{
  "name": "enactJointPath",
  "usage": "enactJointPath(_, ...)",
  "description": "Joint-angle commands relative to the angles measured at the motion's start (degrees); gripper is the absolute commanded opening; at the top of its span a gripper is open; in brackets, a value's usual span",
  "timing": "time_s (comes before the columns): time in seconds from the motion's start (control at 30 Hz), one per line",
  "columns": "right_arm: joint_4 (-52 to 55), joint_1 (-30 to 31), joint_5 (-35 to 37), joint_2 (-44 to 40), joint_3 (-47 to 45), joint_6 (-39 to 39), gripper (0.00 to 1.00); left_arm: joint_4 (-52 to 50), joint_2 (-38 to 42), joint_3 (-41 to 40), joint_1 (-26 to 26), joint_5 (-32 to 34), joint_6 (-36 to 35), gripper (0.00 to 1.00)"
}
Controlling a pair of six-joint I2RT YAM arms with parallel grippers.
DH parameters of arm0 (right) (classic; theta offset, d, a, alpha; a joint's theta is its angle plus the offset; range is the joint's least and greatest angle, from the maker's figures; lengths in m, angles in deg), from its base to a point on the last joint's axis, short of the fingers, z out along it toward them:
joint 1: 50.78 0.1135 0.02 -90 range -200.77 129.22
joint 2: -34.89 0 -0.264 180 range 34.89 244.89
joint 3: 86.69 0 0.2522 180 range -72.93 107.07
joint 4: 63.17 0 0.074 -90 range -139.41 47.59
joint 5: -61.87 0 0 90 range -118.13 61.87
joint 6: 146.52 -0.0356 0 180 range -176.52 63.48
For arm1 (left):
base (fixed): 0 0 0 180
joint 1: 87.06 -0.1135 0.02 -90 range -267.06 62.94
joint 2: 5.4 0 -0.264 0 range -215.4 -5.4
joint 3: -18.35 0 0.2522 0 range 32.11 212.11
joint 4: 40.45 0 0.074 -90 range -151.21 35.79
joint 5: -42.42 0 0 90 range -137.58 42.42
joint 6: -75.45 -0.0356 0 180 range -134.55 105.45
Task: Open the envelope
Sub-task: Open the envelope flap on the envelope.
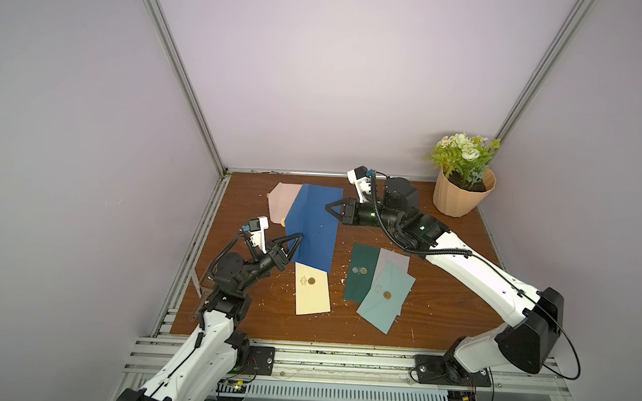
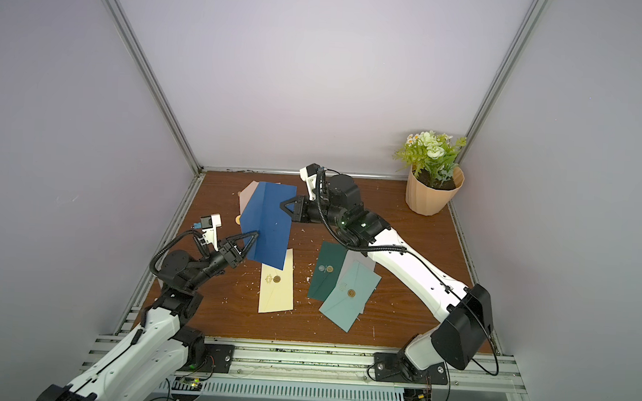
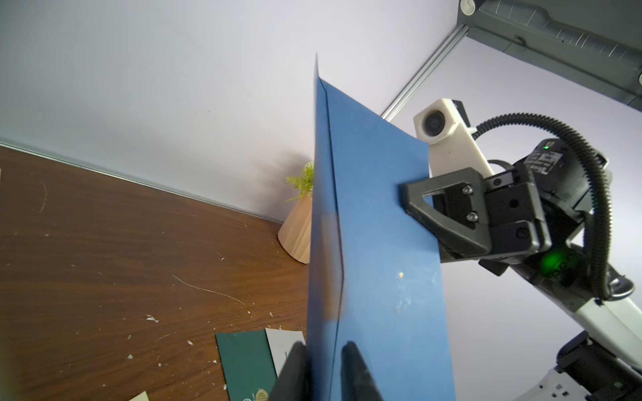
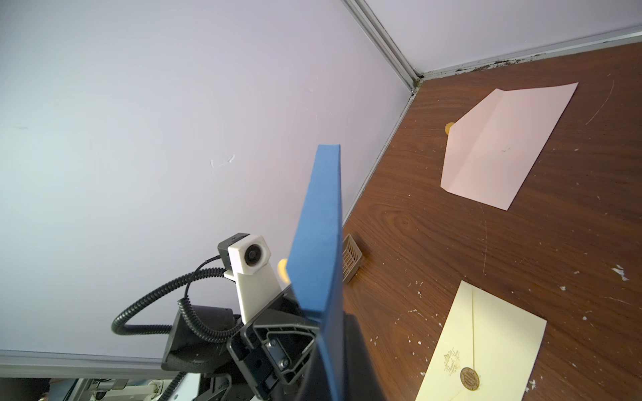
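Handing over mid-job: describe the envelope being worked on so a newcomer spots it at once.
On the brown wooden table, look towards the back left. The royal-blue paper envelope hangs above the surface, pinched on opposite sides by the left tool and right tool. It is the only blue one and the only one lifted; the pale pink envelope and cream envelope beside it lie flat.
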Motion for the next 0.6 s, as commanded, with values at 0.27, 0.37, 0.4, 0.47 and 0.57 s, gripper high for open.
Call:
enactJointPath(0.27, -1.6, -0.9, -0.3, -0.9, -1.1, 1.0, 0.05, 5.5, -0.1, -0.5, -0.7, -2.0, 2.0, 0.00)
enactJointPath(0.37, 1.3, -1.0, 2.2, -0.6, -1.1, 3.0, 0.32, 7.6, 0.1, -0.6, -0.7, -2.5, 3.1, 0.00)
enactJointPath(0.4, 2.3, -1.0, 3.1, -0.3, -1.1, 3.5, 0.37, 8.2, 0.1, -0.5, -0.7, -2.7, 3.3, 0.00)
enactJointPath(0.47, 3.9, -1.0, 4.6, 0.4, -0.9, 4.1, 0.42, 9.2, 0.1, -0.3, -0.7, -3.1, 3.9, 0.00)
enactJointPath(0.57, 5.6, -0.9, 7.6, 1.7, -0.9, 4.7, 0.47, 11.1, -0.2, -0.2, -0.7, -3.5, 4.9, 0.00)
